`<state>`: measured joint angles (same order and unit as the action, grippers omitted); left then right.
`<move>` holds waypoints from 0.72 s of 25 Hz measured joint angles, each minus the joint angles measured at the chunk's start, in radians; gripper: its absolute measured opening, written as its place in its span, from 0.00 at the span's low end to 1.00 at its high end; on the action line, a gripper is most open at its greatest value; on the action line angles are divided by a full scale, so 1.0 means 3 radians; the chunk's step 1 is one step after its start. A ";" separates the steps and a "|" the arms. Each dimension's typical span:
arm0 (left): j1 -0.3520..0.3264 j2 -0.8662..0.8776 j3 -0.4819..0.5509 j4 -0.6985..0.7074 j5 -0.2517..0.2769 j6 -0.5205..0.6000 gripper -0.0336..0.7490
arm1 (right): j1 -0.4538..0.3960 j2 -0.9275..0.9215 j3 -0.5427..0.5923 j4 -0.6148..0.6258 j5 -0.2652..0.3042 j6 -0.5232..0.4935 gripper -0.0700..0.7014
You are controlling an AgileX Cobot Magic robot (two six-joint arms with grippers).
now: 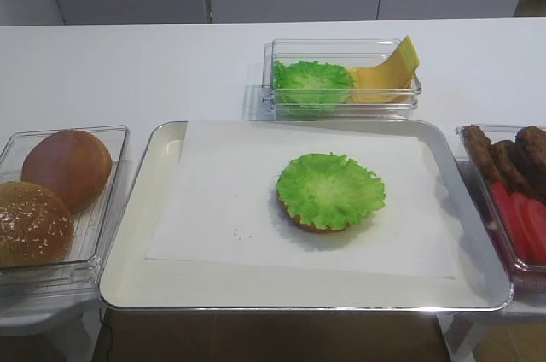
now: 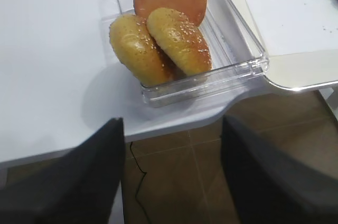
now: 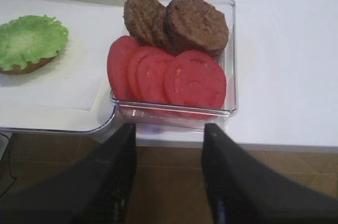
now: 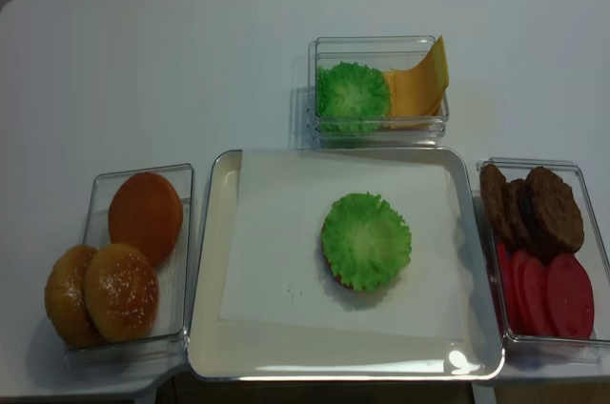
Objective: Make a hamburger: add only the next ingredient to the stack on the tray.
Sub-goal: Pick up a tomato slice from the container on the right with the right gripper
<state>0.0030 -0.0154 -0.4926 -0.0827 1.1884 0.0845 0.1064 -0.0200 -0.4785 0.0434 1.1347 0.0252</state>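
right wrist view: the right gripper [image 3: 169, 145] is seen parted and empty, short of the clear bin [image 3: 231, 49]. the nearest tomato slice [image 3: 195, 80] is propped against the bin's front wall; it is judged thin, light, slippery, best pinched at its raised edge.

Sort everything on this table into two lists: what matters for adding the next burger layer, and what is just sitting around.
Job in hand:
- flat round red tomato slices
- bun half topped with frilly green lettuce
- large silver metal tray with white paper
- right gripper, open

Lying about:
- dark brown patties
- yellow cheese slice
- lone lettuce leaf
- domed brown buns
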 joint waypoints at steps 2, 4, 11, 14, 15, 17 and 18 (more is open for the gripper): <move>0.0000 0.0000 0.0000 0.0000 0.0000 0.0000 0.59 | 0.0000 0.0000 0.0000 0.0000 0.0000 0.0006 0.48; 0.0000 0.0000 0.0000 0.0000 0.0000 0.0000 0.59 | 0.0000 0.0000 0.0000 0.0000 0.0000 0.0006 0.47; 0.0000 0.0000 0.0000 0.0000 0.0000 0.0000 0.59 | 0.0000 0.0000 0.0000 0.0000 0.0000 0.0006 0.46; 0.0000 0.0000 0.0000 0.0000 0.0000 0.0000 0.59 | 0.0000 0.0000 0.0000 0.0000 0.0000 0.0006 0.45; 0.0000 0.0000 0.0000 0.0000 0.0000 0.0000 0.59 | 0.0000 0.0000 0.0000 0.0000 0.0000 0.0006 0.45; 0.0000 0.0000 0.0000 0.0000 0.0000 0.0000 0.59 | 0.0000 0.0000 0.0000 0.0000 0.0000 0.0006 0.44; 0.0000 0.0000 0.0000 0.0000 0.0000 0.0000 0.59 | 0.0000 0.0000 0.0000 0.0000 0.0000 0.0006 0.44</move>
<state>0.0030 -0.0154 -0.4926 -0.0827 1.1884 0.0845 0.1064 -0.0200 -0.4785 0.0434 1.1347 0.0270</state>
